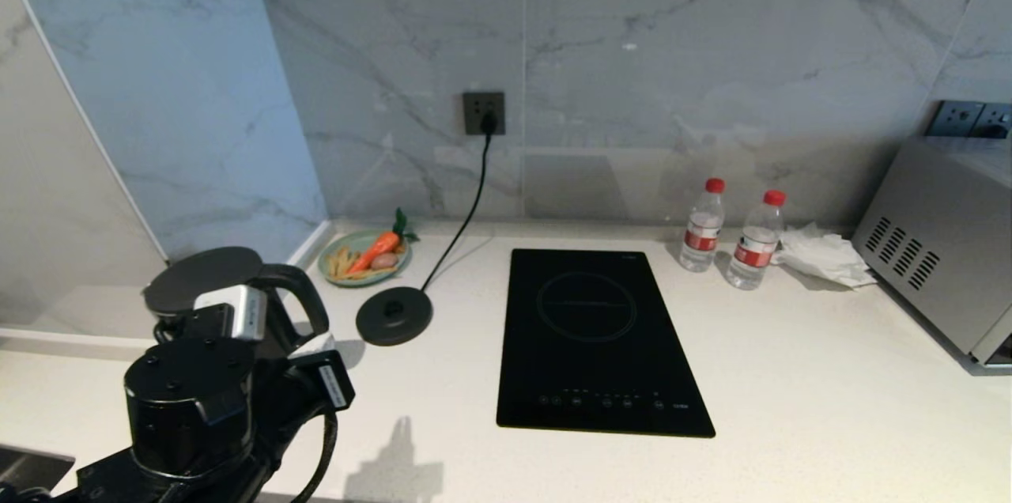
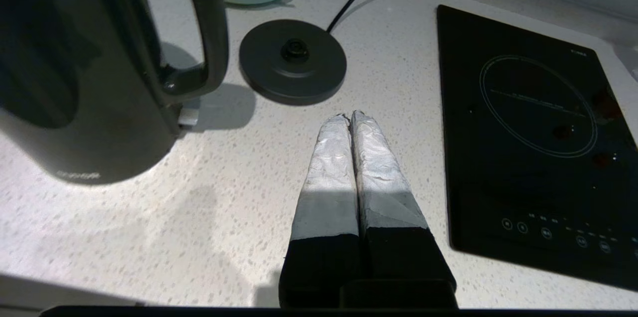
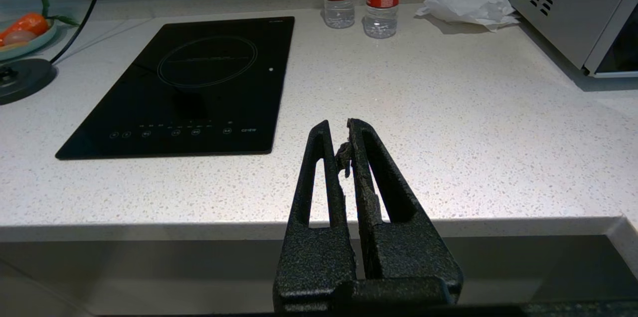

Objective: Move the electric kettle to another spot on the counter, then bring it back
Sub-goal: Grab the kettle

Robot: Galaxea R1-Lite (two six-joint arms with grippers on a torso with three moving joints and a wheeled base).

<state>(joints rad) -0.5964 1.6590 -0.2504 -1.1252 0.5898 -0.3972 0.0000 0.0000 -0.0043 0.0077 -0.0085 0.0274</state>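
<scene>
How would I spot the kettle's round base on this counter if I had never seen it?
Start at the black glass hob set into the white counter. Between it and the tall black kettle lies a flat black disc, its cord running up to the wall socket. Unlike the green plate behind it, it is bare, with a central knob.

On my white speckled tabletop (image 1: 791, 376) the tall black jug kettle (image 1: 207, 281) stands far left, off its round corded base disc (image 1: 394, 315), which lies just right. Right again sits the inset glass hob (image 1: 597, 337); two plastic water bottles (image 1: 702, 225) stand beyond it.
</scene>
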